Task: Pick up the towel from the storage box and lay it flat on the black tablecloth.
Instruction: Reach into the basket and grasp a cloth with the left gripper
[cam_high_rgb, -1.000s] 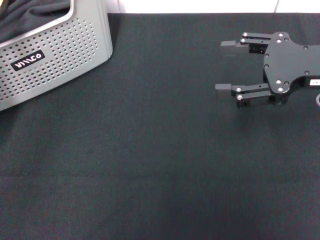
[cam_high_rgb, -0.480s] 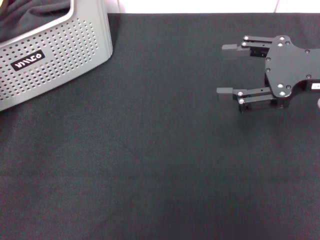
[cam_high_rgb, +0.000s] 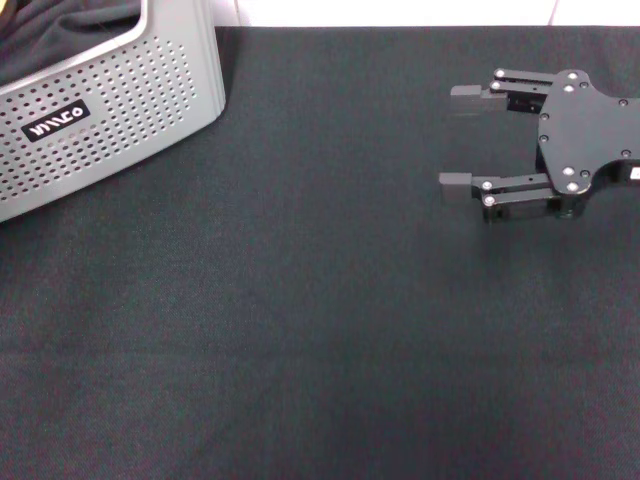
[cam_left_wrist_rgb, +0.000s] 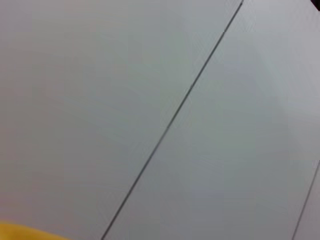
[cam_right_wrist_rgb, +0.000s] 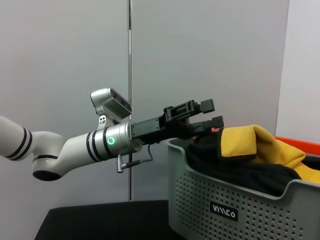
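Note:
The light grey perforated storage box (cam_high_rgb: 120, 110) stands at the far left corner of the black tablecloth (cam_high_rgb: 300, 320). The right wrist view shows the box (cam_right_wrist_rgb: 235, 200) heaped with cloth. The towel (cam_right_wrist_rgb: 252, 142) lies on top with its yellow face up and a fold peaking above the rim. My left gripper (cam_right_wrist_rgb: 216, 113) reaches level over the box's near rim, open, its tips just beside that yellow fold. Only wall and a yellow sliver (cam_left_wrist_rgb: 25, 232) appear in the left wrist view. My right gripper (cam_high_rgb: 455, 140) hovers open and empty over the tablecloth at the right.
Dark fabric (cam_high_rgb: 60, 30) fills the box under and around the towel. Something orange-red (cam_right_wrist_rgb: 300, 143) shows behind the box. A grey panelled wall (cam_right_wrist_rgb: 65, 60) stands behind the table. A white panelled wall (cam_high_rgb: 400, 12) runs along the tablecloth's far side.
My right gripper has drifted slightly to the right over the tablecloth, still open. The box has not moved.

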